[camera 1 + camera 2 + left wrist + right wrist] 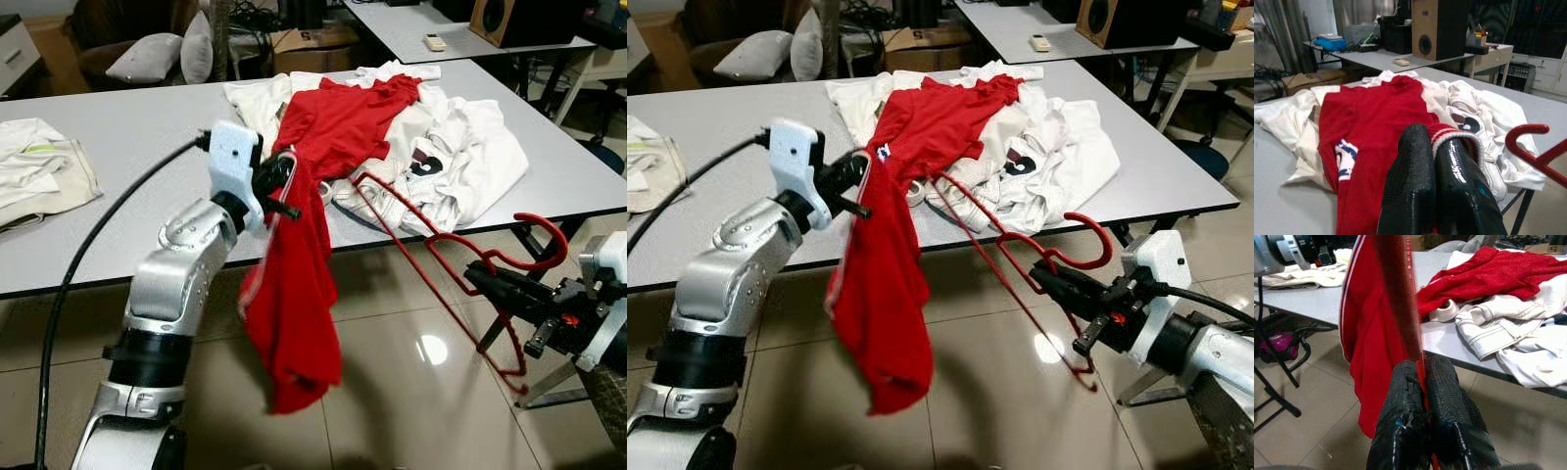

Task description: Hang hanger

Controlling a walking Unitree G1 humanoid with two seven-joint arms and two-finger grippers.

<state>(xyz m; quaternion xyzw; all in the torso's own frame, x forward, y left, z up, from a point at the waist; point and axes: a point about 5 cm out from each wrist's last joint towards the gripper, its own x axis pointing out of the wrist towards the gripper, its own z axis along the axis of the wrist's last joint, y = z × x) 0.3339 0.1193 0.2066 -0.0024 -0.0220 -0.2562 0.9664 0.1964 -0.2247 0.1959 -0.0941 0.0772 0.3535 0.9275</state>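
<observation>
Both arms raised: left tool (279, 191) clamps red shirt (294, 294); right tool (1058, 284) clamps hanger (1019, 264).

A long grey table (118, 176) spans the middle of the frame over glossy beige floor tiles (392, 392) with a bright glare spot. At upper left, 2 grey cushions (162, 54) rest on a dark seat. At upper right, a wooden speaker (509, 20) sits on another grey table (411, 24).
</observation>
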